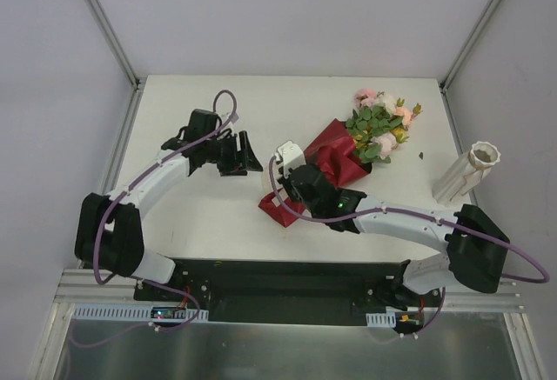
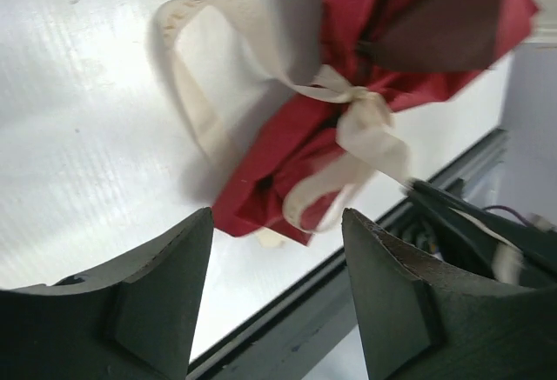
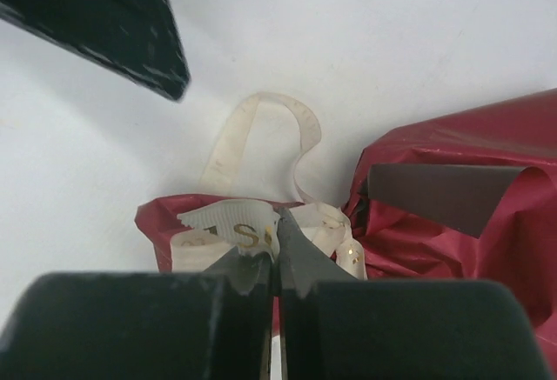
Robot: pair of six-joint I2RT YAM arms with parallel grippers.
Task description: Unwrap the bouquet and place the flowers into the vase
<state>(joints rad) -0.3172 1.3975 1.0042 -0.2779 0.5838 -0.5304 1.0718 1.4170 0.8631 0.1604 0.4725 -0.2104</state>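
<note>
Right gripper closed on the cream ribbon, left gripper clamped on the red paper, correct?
No: the left gripper is open and holds nothing, short of the bouquet, as the left wrist view shows. The right gripper is closed on the cream ribbon.

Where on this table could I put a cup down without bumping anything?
The far strip of table between the left gripper and the flowers is bare, as is the near-left patch between the left arm and the bouquet. Crowded: the middle, where the right gripper pinches the ribbon, and the right edge by the vase.
</note>
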